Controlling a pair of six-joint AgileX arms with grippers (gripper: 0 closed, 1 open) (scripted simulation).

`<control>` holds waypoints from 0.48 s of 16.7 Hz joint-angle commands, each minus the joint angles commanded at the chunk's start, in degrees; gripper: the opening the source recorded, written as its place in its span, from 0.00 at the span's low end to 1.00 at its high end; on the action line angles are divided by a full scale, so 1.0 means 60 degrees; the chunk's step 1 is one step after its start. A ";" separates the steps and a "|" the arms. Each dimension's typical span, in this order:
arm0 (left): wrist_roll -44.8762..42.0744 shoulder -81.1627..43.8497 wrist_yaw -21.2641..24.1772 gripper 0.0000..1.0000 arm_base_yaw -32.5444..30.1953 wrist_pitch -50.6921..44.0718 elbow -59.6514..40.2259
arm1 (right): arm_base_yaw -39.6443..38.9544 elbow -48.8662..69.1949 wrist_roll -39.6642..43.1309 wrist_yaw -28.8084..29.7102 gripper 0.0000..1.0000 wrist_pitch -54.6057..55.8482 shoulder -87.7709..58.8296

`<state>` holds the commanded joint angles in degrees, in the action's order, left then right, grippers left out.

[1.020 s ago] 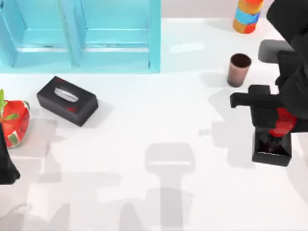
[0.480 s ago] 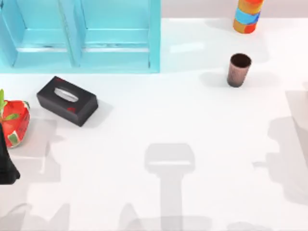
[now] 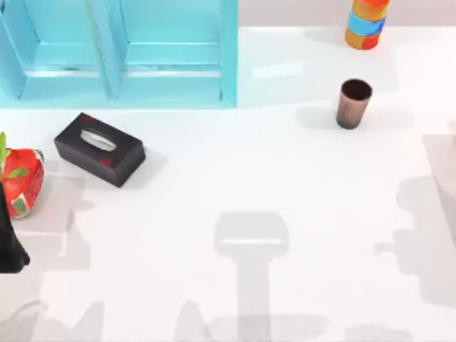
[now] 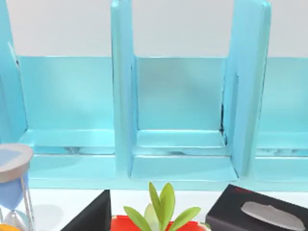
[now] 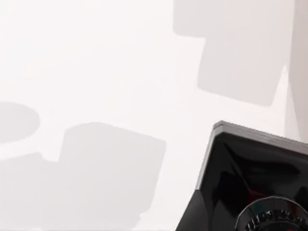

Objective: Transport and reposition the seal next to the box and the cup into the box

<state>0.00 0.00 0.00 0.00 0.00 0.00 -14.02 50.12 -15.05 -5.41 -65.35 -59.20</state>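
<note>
The dark brown cup (image 3: 353, 103) stands upright on the white table at the back right, with nothing near it. The blue box (image 3: 121, 53), with open compartments, stands at the back left and also shows as the blue box (image 4: 178, 120) in the left wrist view. The seal's black square base (image 5: 255, 173) is close up in the right wrist view, above the white tabletop, with a faint red glint on it. The seal hangs at my right gripper, whose fingers are hidden. My left arm (image 3: 8, 246) is parked at the table's left edge.
A black tissue box (image 3: 100, 148) lies in front of the blue box. A red strawberry-patterned object (image 3: 21, 182) sits at the far left beside my left arm. A striped can (image 3: 367, 21) stands at the back right. An hourglass (image 4: 14, 183) shows in the left wrist view.
One second ago my right gripper was over the seal at the table's right. Arm and seal then left the top view; the arm's shadow has shifted slightly in the last half second.
</note>
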 joint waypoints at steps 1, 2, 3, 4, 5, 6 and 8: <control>0.0000 0.0000 0.0000 1.00 0.0000 0.0000 0.0000 | -0.0024 -0.0278 -0.0022 0.0005 0.00 0.0301 -0.0029; 0.0000 0.0000 0.0000 1.00 0.0000 0.0000 0.0000 | -0.0033 -0.0503 -0.0059 0.0013 0.00 0.0656 -0.0059; 0.0000 0.0000 0.0000 1.00 0.0000 0.0000 0.0000 | -0.0039 -0.0740 -0.0100 0.0022 0.00 0.1052 -0.0091; 0.0000 0.0000 0.0000 1.00 0.0000 0.0000 0.0000 | -0.0060 -0.1051 -0.0127 0.0028 0.00 0.1387 -0.0113; 0.0000 0.0000 0.0000 1.00 0.0000 0.0000 0.0000 | -0.0086 -0.1342 -0.0142 0.0031 0.00 0.1673 -0.0147; 0.0000 0.0000 0.0000 1.00 0.0000 0.0000 0.0000 | -0.0112 -0.1544 -0.0170 0.0036 0.00 0.1889 -0.0198; 0.0000 0.0000 0.0000 1.00 0.0000 0.0000 0.0000 | -0.0169 -0.1695 -0.0208 0.0041 0.00 0.2063 -0.0263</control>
<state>0.00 0.00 0.00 0.00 0.00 0.00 -15.03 39.95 -16.30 -5.16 -52.97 -60.78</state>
